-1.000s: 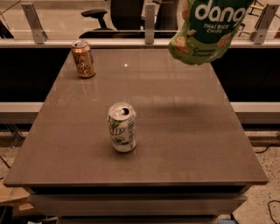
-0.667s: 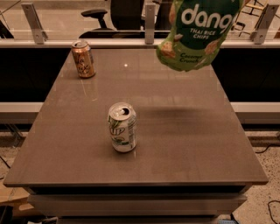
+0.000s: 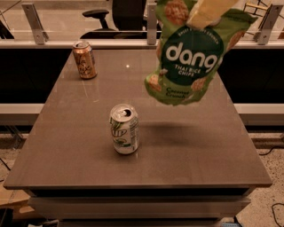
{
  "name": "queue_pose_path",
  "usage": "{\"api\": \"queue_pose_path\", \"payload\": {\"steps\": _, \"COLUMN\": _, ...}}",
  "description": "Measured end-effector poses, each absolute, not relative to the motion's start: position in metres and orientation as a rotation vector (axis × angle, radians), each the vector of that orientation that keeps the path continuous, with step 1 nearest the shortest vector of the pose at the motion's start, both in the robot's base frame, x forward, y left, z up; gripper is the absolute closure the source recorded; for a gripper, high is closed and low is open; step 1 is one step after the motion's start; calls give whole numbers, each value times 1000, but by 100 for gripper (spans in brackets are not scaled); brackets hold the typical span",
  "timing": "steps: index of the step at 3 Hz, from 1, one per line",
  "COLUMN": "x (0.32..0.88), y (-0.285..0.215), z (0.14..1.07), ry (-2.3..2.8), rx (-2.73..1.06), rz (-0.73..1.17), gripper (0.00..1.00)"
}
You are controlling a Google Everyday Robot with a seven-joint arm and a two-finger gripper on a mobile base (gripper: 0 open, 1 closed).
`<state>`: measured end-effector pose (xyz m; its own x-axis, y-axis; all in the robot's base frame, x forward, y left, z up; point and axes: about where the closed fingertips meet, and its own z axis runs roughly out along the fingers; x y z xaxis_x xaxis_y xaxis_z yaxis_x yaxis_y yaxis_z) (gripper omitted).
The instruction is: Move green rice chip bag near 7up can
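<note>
The green rice chip bag (image 3: 190, 66) hangs in the air over the right part of the table, tilted, its shadow on the tabletop below. My gripper (image 3: 206, 16) is at the top edge of the view, with a pale finger (image 3: 208, 9) across the bag's top, shut on the bag. The 7up can (image 3: 124, 129), white and green with an opened silver top, stands upright on the table to the lower left of the bag, apart from it.
An orange-brown can (image 3: 84, 60) stands upright at the table's far left. The grey-brown table (image 3: 199, 155) has its front edge close to the camera. A rail with metal posts (image 3: 33, 17) and an office chair (image 3: 116, 15) lie behind the table.
The bag, held by my gripper, has moved down and to the left, closer to the 7up can. Both cans have stayed in place.
</note>
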<state>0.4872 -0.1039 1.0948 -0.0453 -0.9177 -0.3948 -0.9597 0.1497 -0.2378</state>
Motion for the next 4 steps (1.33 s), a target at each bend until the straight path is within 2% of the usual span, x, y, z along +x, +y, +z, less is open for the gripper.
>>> {"api": "queue_pose_path", "payload": {"steps": 2, "x": 457, "y": -119, "z": 1043, "ry": 2141, "rx": -1752, "rz": 266, "gripper": 100}}
{"api": "queue_pose_path", "payload": {"steps": 4, "x": 461, "y": -122, "z": 1025, "ry": 2152, "rx": -1810, "rz": 269, "gripper": 100}}
